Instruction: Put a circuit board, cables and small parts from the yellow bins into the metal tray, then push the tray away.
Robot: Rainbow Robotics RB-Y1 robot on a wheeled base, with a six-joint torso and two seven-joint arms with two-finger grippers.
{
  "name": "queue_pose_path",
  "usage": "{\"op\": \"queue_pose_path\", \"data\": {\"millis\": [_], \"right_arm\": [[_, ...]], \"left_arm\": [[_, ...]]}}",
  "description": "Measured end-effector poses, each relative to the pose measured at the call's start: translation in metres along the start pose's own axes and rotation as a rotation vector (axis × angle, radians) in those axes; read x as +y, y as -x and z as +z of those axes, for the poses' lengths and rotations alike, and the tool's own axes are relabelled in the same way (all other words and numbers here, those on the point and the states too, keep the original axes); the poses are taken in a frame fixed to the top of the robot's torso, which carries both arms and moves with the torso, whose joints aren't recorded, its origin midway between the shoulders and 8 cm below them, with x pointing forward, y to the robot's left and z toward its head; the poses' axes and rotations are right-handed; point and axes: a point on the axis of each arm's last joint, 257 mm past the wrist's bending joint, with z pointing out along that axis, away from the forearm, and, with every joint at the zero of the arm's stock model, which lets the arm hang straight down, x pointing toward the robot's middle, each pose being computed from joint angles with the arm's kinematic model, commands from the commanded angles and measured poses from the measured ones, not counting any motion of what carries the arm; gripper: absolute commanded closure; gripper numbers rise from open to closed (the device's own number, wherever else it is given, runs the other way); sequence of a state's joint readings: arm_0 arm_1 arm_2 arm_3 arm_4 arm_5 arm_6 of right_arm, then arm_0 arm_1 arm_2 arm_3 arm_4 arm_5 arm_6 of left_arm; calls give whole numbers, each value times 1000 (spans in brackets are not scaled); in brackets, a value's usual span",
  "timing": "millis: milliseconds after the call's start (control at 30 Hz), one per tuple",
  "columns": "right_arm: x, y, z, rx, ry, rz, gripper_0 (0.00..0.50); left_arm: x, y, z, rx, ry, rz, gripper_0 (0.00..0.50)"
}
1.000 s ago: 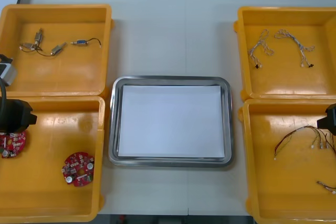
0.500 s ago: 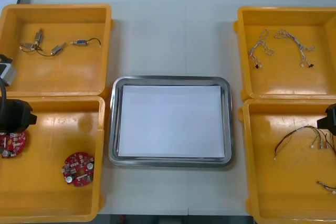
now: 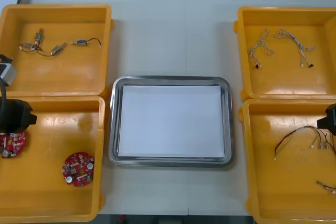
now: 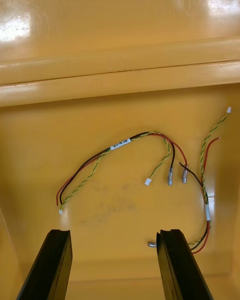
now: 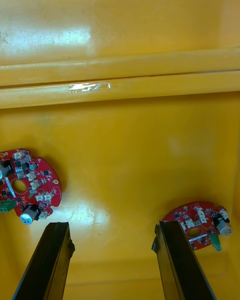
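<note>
My light table (image 3: 173, 35) carries the far left bin (image 3: 56, 8) touching the near left bin (image 3: 102, 145), the far right bin (image 3: 286, 10) touching the near right bin (image 3: 247, 145), all yellow, and the metal tray (image 3: 170, 80) between the pairs, white inside.

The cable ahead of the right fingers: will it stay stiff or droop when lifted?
The red and yellow cable lies in loose curves, so it probably droops. Its thin wires look light. Branching ends may snag the neighbouring cable.

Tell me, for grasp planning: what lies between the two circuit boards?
Nothing: bare yellow bin floor separates the outer circuit board from the inner board, seen in the front view.
</note>
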State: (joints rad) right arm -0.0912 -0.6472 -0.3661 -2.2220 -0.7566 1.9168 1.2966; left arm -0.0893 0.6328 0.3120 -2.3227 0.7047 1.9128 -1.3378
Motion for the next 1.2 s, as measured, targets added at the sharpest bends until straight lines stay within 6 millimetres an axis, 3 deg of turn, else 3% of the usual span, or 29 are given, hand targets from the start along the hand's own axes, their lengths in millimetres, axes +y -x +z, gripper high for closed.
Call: {"op": "queue_pose_path", "data": {"millis": [333, 733, 1200], "right_arm": [[0, 0, 0, 1, 0, 1, 0], [-13, -24, 11, 80, -23, -1, 0], [-21, -68, 26, 158, -12, 88, 0]], "left_arm": [[-1, -1, 1, 2, -2, 0, 0], [-2, -4, 2, 10, -6, 1, 0], [0, -67, 13, 112, 3, -24, 0]]}}
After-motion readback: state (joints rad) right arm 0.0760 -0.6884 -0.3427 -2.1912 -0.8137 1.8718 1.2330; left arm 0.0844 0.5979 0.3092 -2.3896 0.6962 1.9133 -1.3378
